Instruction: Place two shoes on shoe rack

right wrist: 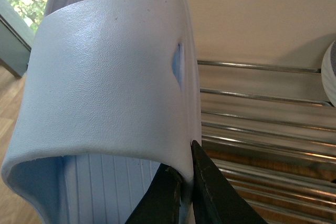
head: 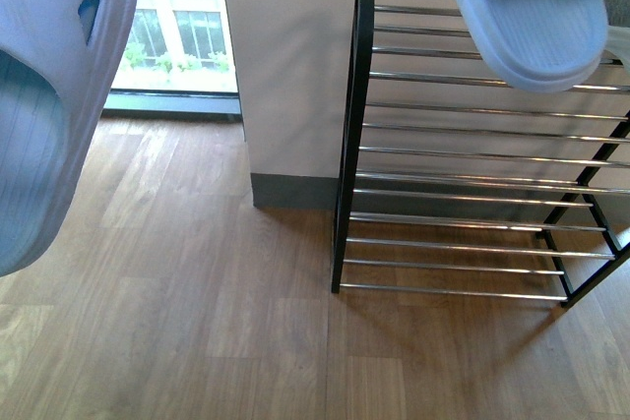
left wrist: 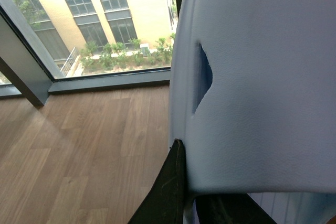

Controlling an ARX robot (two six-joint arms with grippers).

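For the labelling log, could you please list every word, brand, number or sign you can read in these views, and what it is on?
None: no readable text shows in any view.
The left slipper and the right slipper, both pale blue, show plain surfaces with no logo.
The shoe rack has bare bars and frame, with no label.
The building outside the window carries no legible sign.
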